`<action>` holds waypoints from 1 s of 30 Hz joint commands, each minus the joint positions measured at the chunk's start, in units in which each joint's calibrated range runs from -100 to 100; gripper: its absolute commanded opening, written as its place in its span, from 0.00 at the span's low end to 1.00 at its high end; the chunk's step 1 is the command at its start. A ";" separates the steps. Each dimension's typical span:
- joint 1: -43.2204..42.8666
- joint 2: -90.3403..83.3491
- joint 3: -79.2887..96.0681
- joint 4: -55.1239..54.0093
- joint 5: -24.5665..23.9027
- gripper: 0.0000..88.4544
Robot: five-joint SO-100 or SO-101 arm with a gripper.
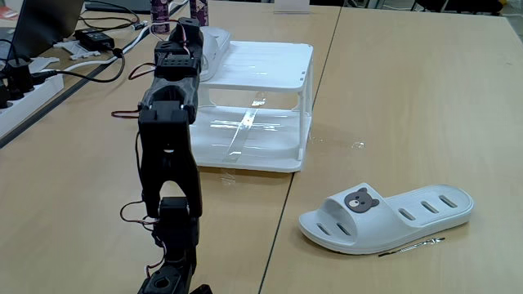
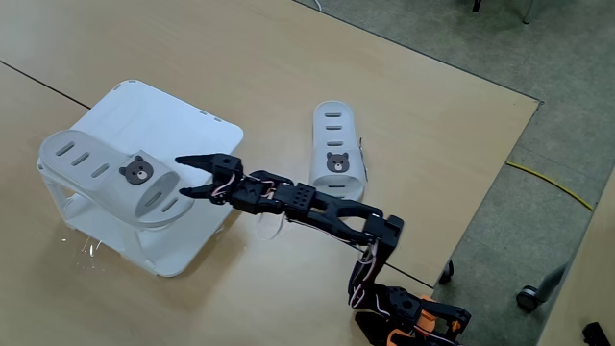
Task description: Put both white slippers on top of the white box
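Gripper (image 2: 183, 177) reached over the box (image 2: 207, 130), jaws part open around nothing, tips just beside the strap of one slipper (image 2: 106, 173). Slipper lay flat on the smooth top along the box's near-left edge in the high fixed view, badge up: likely just set down, jaws parted to let go. Second slipper (image 1: 388, 218) sat on the table (image 1: 425, 98), well apart from the box, near the table's front edge in the low fixed view, untouched. Lower shelf (image 1: 245, 139) held nothing. Half done, by the look of it.
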 commanded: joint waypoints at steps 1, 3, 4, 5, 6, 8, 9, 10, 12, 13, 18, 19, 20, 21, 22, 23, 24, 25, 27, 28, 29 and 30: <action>-0.01 -14.67 6.88 0.18 0.42 0.36; 0.07 -20.39 12.20 0.10 0.42 0.35; 0.24 -23.76 14.64 -0.07 0.42 0.35; 0.32 -27.21 17.07 -0.16 0.42 0.35; 0.81 -30.40 19.78 -0.51 0.42 0.35; 1.72 -34.53 25.01 -2.06 0.42 0.28; 2.13 -34.69 26.90 -6.37 0.42 0.23; 2.79 -34.44 28.53 -12.24 0.42 0.20; 3.20 -33.60 32.41 -22.33 0.42 0.18; 4.18 -33.43 34.39 -26.30 0.42 0.18; 11.34 -33.85 49.46 -50.55 0.42 0.01; 11.09 -33.85 51.53 -54.17 0.42 0.01; 11.09 -33.60 53.70 -57.88 0.42 0.01; 11.09 -33.52 56.76 -60.47 0.42 0.01; 11.59 -33.52 60.64 -62.20 0.42 0.01; 12.98 -33.60 66.60 -62.80 0.42 0.01; 15.04 -33.77 70.93 -62.97 0.42 0.01; 16.85 -33.43 75.17 -64.44 0.42 0.01; 19.23 -33.01 83.11 -66.60 0.42 0.01; 19.97 -32.34 82.39 -66.68 0.42 0.01; 20.06 -31.08 82.20 -66.86 0.42 0.01; 20.30 -29.39 82.20 -66.86 0.42 0.01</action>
